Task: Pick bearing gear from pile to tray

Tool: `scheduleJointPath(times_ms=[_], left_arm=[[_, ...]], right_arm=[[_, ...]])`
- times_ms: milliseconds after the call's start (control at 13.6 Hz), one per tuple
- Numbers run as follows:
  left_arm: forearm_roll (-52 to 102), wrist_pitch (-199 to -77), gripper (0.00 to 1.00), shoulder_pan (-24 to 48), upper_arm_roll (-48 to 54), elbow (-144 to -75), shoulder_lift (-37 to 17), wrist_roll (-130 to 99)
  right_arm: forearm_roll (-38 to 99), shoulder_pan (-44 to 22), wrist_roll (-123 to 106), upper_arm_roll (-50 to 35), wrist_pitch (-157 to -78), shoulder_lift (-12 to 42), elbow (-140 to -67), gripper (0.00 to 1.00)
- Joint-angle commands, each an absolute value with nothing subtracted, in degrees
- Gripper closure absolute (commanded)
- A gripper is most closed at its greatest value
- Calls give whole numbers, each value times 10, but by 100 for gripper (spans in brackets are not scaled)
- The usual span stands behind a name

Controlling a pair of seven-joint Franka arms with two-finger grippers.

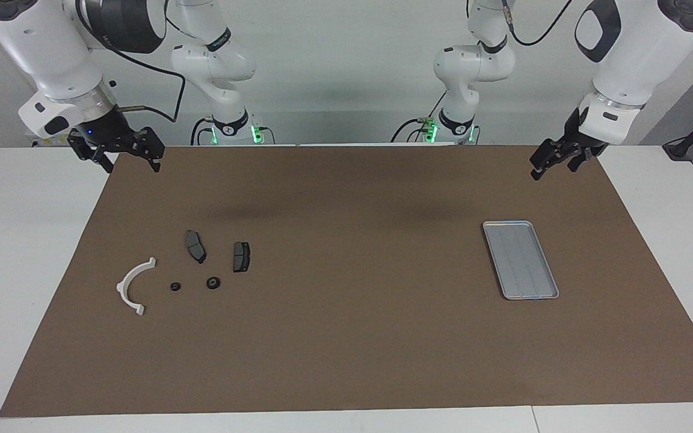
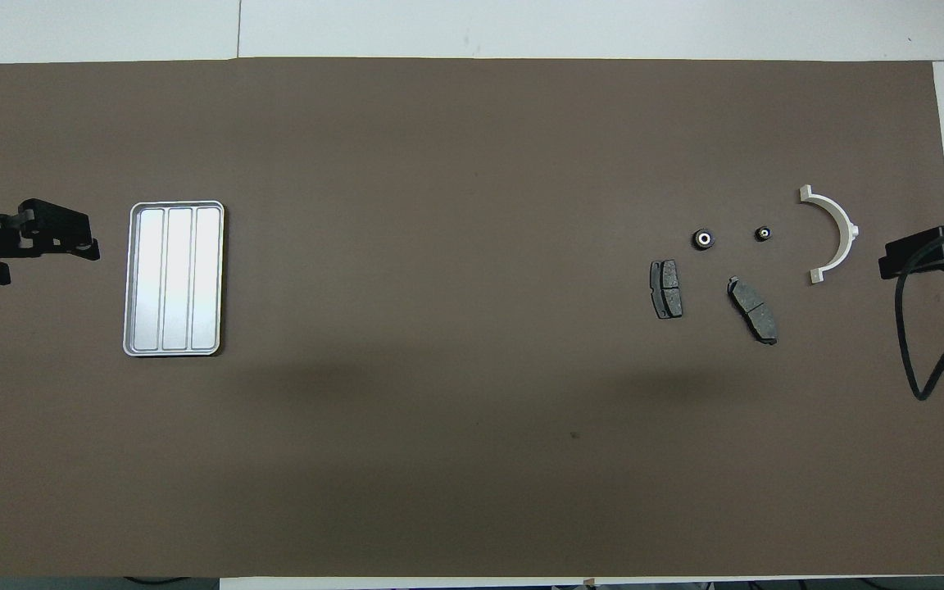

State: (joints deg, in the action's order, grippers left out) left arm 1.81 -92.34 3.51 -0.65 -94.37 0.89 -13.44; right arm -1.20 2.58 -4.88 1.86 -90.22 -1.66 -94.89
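Both arms are waiting, raised at their own ends of the table (image 1: pixel 21 240): the right gripper (image 1: pixel 119 150) is hanging with its fingers spread and holding nothing, above the mat's edge on the robots' side of the pile (image 1: pixel 193 270), and the left gripper (image 1: pixel 557 161) is likewise standing open and empty, above the mat on the robots' side of the tray (image 1: pixel 520 260). The bearing gear (image 1: pixel 213 282) is probably the larger of the two small black round pieces; in the overhead view it is showing a pale centre. It is lying flat on the mat, well below and apart from the right fingers, between the smaller round piece (image 1: pixel 175 286) and a brake-pad plate (image 1: pixel 241 257), touching neither. The second plate (image 1: pixel 195 246) and the white bracket (image 1: pixel 136 285) are lying close by. The gear is looking like a stiff, compact part, likely light yet smooth enough to slip or roll if pinched off-centre. The fingers should be straddling its outer rim across the full width, coming straight down. The tray is sitting bare at the left arm's end, well apart from the pile.
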Motion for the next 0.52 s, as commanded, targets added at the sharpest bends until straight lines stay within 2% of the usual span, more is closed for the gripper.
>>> scheduleJointPath(times_ms=[0,442], left_arm=[[25,-929,0,36,-8,-962,25,-130],[25,-929,0,35,-8,-962,25,-129]], right_arm=[[-15,37,-60,13,-911,-25,-961,0],[-7,46,-55,12,-918,-23,-957,0]])
